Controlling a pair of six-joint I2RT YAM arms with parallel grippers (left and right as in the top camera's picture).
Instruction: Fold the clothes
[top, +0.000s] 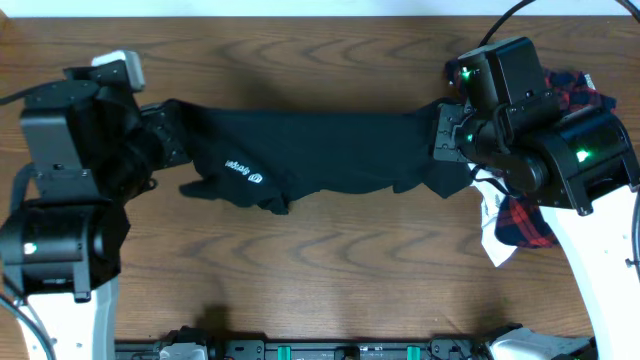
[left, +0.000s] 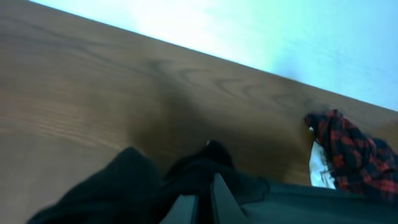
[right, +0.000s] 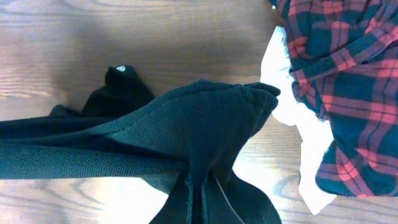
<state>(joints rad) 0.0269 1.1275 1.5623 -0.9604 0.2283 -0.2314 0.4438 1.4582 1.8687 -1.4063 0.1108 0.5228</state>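
Note:
A black shirt (top: 320, 150) with a small white logo hangs stretched between my two grippers above the wooden table. My left gripper (top: 170, 135) is shut on its left end; in the left wrist view the fingers (left: 203, 205) pinch bunched black cloth (left: 143, 186). At the right end my right gripper (top: 447, 135) is shut on the fabric, and the right wrist view shows the black shirt (right: 186, 134) gathered into the closed gripper (right: 200, 199). A red-and-navy plaid piece (top: 530, 220) and a white piece (top: 492, 225) lie under the right arm.
The wooden table (top: 330, 270) runs under everything. The plaid garment (right: 348, 93) and white cloth (right: 292, 106) lie close to the right of the right gripper. The plaid piece (left: 351, 152) also shows near the far table edge (left: 186, 50) in the left wrist view.

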